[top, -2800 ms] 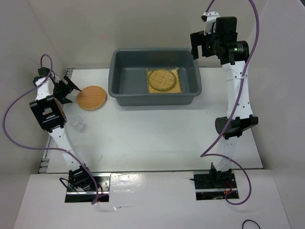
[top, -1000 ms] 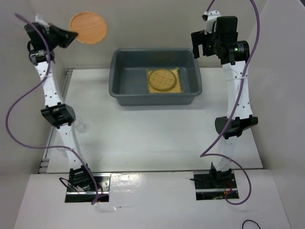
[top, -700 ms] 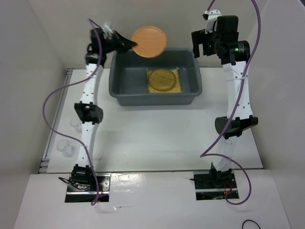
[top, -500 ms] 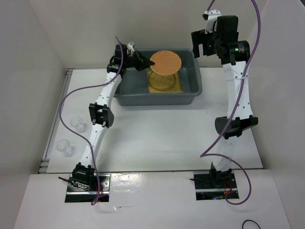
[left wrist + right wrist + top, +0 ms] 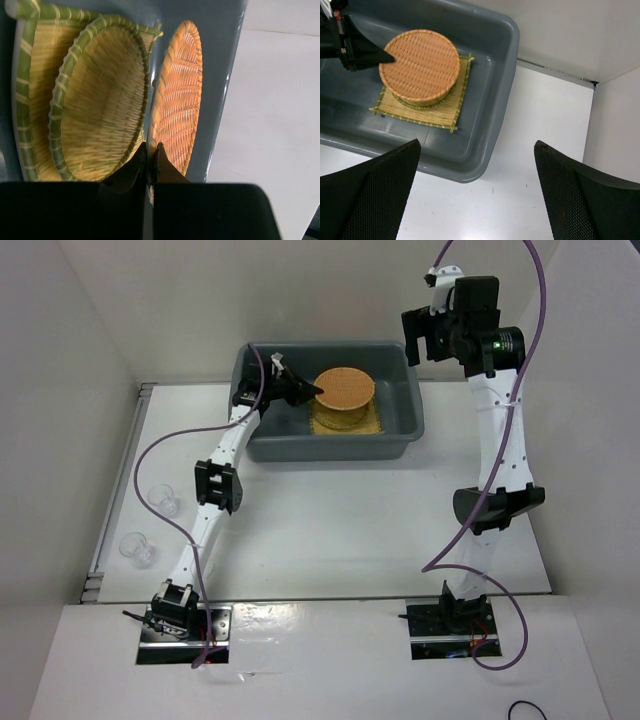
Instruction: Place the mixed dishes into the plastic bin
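The second woven disc [image 5: 344, 388] is hanging inside the plastic bin [image 5: 400, 436] right now, pinched by its rim in the left gripper [image 5: 150, 148], whose jaws are squeezed tight on that thin edge. It's sitting directly over the first woven disc [image 5: 95, 100], which is lying on the bamboo mat [image 5: 451, 111] on the bin floor. From the right wrist view they're looking almost stacked, but I honestly can't tell if they're touching or just close.

What I'm worrying about: the grip is only on a sliver of rim, so if the jaws let go while the disc is tilted, it could be landing on edge and rolling against the bin wall instead of nesting flat. Pushing down further could also be shoving the lower disc and mat sideways. Neither would be a disaster, since everything's ending up in the bin anyway.

The right gripper [image 5: 476, 150] is hovering high behind the bin's far right corner, fingers spread wide, holding nothing. The two glass cups [image 5: 162, 500] are waiting on the table well to the left.

Compared with half a second ago, the disc is sitting lower and closer over the mat, with the left arm stretched further in. A few seconds back it was lying on the table left of the bin. The right arm isn't budging.
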You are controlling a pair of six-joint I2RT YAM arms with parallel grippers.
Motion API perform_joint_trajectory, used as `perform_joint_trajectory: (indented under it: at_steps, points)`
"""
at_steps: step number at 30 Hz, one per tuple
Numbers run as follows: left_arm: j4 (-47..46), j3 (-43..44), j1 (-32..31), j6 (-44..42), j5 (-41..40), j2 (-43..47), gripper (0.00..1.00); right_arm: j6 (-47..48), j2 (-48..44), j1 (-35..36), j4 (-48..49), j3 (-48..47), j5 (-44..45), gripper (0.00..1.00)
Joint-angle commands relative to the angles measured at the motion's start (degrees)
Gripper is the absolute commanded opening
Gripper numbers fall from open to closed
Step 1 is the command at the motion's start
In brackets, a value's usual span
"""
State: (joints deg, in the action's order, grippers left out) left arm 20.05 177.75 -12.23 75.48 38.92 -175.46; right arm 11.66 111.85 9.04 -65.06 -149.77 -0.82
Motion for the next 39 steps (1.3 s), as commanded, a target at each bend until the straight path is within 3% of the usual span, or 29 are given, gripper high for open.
perform_joint_trajectory:
  at_steps: [1,13,17,20,21,23,28,30,31,32,39]
  points:
    - [-5.64,1.63,0.72,1.69,0.63,-1.11,0.00,0.38,-3.48,0.54,0.46,0.36,0.56,0.98]
    - [-7.13,1.63,1.24,5.11,3.27,-3.49,0.04,0.38,-2.43,0.54,0.46,-0.17,0.56,0.98]
    - [-5.99,1.63,1.24,4.41,3.27,-3.49,0.09,0.38,-2.43,0.54,0.46,-0.17,0.56,0.98]
    - [-1.44,1.63,1.24,1.78,3.27,-2.79,0.18,0.38,-2.43,0.54,0.46,-0.17,0.56,0.98]
    - [0.15,1.63,1.24,-0.92,1.79,-1.39,0.28,0.38,-2.43,0.54,0.46,-0.17,0.56,0.98]
    - [3.57,1.63,1.24,-3.23,0.46,-0.85,0.35,0.38,-2.43,0.54,0.46,-0.78,0.56,0.98]
    - [5.25,1.63,1.24,-4.91,-0.59,0.38,0.50,0.38,-2.43,0.54,0.46,-0.78,-0.49,0.98]
    - [5.26,1.63,0.72,-4.91,-0.60,2.04,0.61,0.38,-2.95,0.54,0.46,-0.78,-0.50,0.98]
    - [5.26,1.63,0.72,-5.43,-1.38,2.66,0.76,0.38,-2.96,0.54,0.46,-0.78,-0.50,0.98]
    - [5.26,1.63,0.72,-6.30,-2.52,3.53,1.00,0.38,-2.96,0.54,0.46,-0.78,-0.50,0.98]
    - [12.63,1.63,5.28,-13.33,-8.68,17.85,1.00,0.38,-2.96,0.54,-0.06,-1.84,-2.34,0.98]
